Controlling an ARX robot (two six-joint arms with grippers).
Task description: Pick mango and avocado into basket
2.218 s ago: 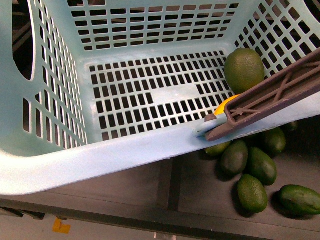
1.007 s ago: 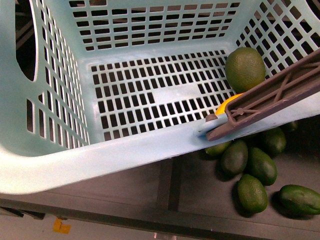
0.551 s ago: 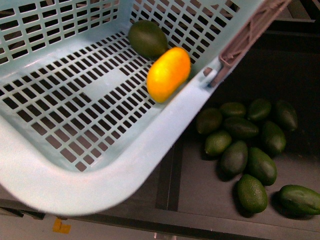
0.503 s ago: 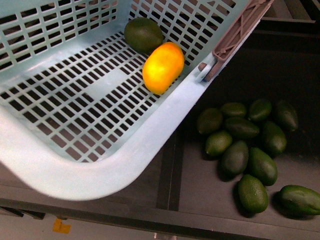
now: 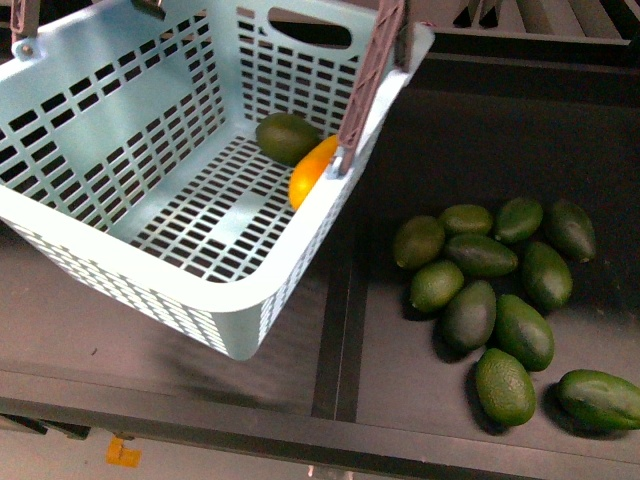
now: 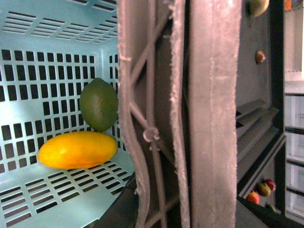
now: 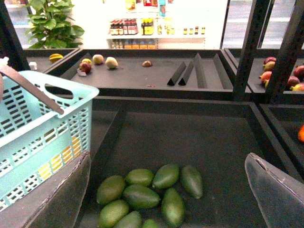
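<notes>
**Front view: both fruits sit in the tilted basket**

Front view shows you the basket (image 5: 150,280) tilted over the dark shelf (image 5: 420,400), its near corner low and its brown handle (image 5: 365,90) running up along the right-hand wall. Inside, the avocado (image 5: 285,138) lies on the slotted floor toward the far right corner, and the mango (image 5: 312,172) rests just beside it, partly hidden behind the basket's right rim. Your left wrist camera confirms this: the mango (image 6: 77,150) and avocado (image 6: 99,104) touch each other on the basket floor, with the handle (image 6: 180,114) filling the middle of that picture very close to the lens. You cannot tell from any picture whether the left gripper's fingers are spread or closed; they do not show clearly.

To the right of the basket, a loose cluster of avocados (image 5: 495,290) lies on the shelf, well apart from the basket's contents.

Your right gripper (image 7: 166,190) hangs over that cluster with its fingers (image 7: 273,187) spread wide and nothing between them.
</notes>
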